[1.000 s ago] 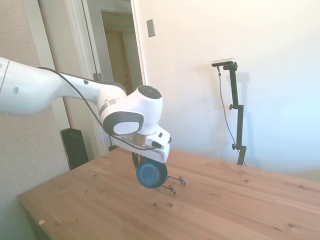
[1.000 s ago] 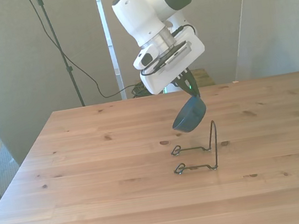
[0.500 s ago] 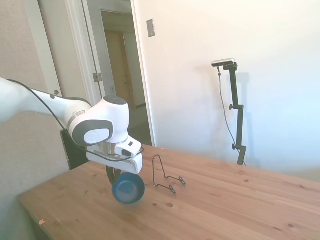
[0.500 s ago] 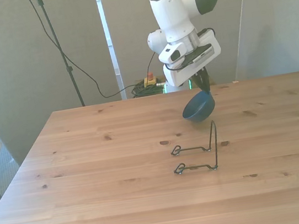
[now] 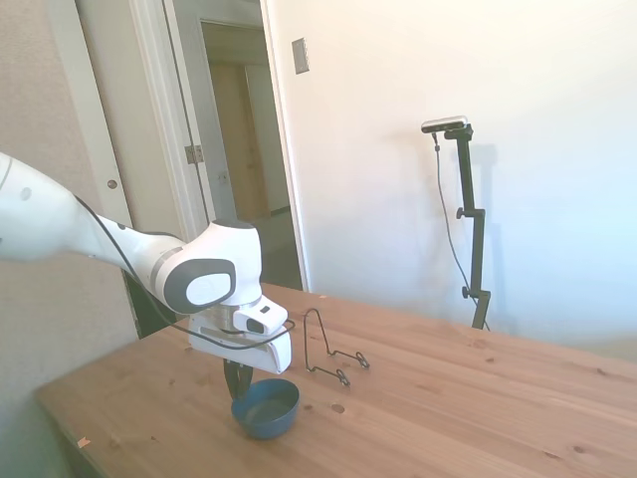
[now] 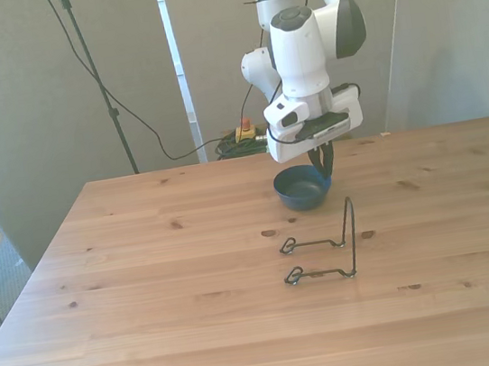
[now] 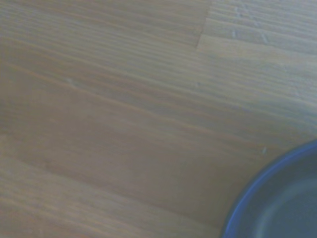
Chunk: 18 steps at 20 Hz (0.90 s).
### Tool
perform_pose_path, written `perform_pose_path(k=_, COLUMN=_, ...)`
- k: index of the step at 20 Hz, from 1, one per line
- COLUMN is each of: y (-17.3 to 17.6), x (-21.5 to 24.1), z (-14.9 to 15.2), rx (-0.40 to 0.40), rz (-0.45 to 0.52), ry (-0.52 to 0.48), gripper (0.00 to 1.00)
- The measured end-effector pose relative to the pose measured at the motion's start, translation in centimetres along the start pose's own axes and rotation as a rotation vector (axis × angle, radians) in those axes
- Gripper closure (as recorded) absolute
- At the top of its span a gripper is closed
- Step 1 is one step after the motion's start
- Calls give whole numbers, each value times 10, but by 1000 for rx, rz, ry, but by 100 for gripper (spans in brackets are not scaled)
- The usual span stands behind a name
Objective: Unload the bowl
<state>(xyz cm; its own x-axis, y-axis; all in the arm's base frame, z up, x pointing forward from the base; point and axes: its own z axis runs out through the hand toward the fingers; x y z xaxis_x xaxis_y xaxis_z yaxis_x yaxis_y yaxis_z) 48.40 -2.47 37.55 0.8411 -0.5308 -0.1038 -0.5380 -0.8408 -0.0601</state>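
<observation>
The small blue bowl (image 5: 266, 407) (image 6: 302, 187) sits upright on the wooden table (image 5: 478, 408) (image 6: 151, 296), behind the wire stand as the front view shows it. My gripper (image 5: 237, 383) (image 6: 322, 164) points down with its dark fingers shut on the bowl's rim. The wrist view shows part of the blue rim (image 7: 277, 198) close over the wood. The thin black wire stand (image 5: 328, 349) (image 6: 331, 248) stands empty, a short way from the bowl.
A doorway (image 5: 239, 129) opens behind the table in the side view. Cables (image 6: 141, 125) hang beyond the far edge in the front view.
The arm carried the bowl away from the wire stand and lowered it. The bowl went from tilted in the air to level on the table.
</observation>
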Motion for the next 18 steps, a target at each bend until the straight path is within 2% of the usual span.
perform_pose_path(k=1, y=-4, x=3, z=0, rx=-11, rz=3, ry=4, gripper=0)
perform_pose_path(k=7, y=-16, x=1, z=1, rx=-32, rz=-5, ry=18, gripper=0)
perform_pose_path(k=18, y=-16, x=1, z=9, rx=-36, rz=-6, ry=11, gripper=0)
